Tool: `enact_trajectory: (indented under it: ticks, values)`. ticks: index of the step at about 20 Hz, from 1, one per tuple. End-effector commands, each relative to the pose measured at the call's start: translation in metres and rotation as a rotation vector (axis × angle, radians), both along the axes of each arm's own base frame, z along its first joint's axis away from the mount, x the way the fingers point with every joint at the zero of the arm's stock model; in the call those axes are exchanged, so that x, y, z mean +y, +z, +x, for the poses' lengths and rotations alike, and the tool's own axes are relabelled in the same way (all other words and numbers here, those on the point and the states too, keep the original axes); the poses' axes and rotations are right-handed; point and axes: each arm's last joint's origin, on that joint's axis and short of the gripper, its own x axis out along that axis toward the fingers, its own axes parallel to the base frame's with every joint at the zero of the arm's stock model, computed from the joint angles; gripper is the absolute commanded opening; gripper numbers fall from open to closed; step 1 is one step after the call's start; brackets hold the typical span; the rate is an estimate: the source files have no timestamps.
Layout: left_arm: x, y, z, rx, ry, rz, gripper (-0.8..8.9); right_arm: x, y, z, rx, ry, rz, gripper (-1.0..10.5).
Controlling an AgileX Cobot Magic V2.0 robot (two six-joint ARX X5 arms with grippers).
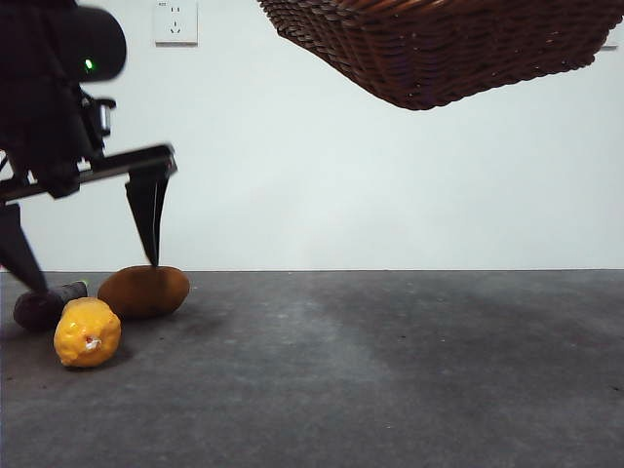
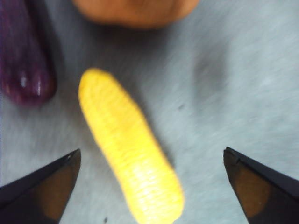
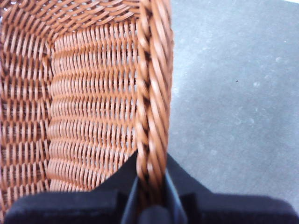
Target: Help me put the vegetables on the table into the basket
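Three vegetables lie close together at the left of the table [image 1: 390, 370]: a lumpy yellow one [image 1: 87, 332] in front, an orange-brown potato [image 1: 143, 291] behind it, and a dark purple eggplant [image 1: 44, 305] at the far left. My left gripper [image 1: 93, 276] hangs open just above them, one jaw on each side of the yellow one [image 2: 131, 149]. The left wrist view also shows the eggplant [image 2: 23, 70] and potato [image 2: 135, 9] beyond it. The wicker basket [image 1: 439, 49] hangs tilted in the air at upper right. My right gripper [image 3: 152, 196] is shut on its braided rim [image 3: 152, 93].
A white wall with a socket [image 1: 175, 21] stands behind the table. The basket's inside [image 3: 84, 102] holds nothing that I can see. Grey tabletop stretches from the middle to the right under the raised basket.
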Motion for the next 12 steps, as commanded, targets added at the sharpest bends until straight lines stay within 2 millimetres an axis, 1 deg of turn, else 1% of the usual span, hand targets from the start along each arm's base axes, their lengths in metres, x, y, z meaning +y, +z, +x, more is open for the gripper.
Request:
enact_trajectory:
  ticks: [1, 4, 12]
  values:
    - [-0.001, -0.012, 0.001, 0.078, 0.051, 0.019, 5.66, 0.000, 0.001, 0.000, -0.015, 0.009, 0.013, -0.1]
    - [-0.001, -0.020, 0.004, 0.098, 0.060, 0.032, 5.66, 0.000, 0.002, 0.000, -0.023, 0.015, 0.008, -0.1]
    - [-0.003, -0.034, 0.008, 0.137, 0.107, 0.057, 5.61, 0.000, 0.002, 0.000, -0.030, 0.018, 0.007, -0.1]
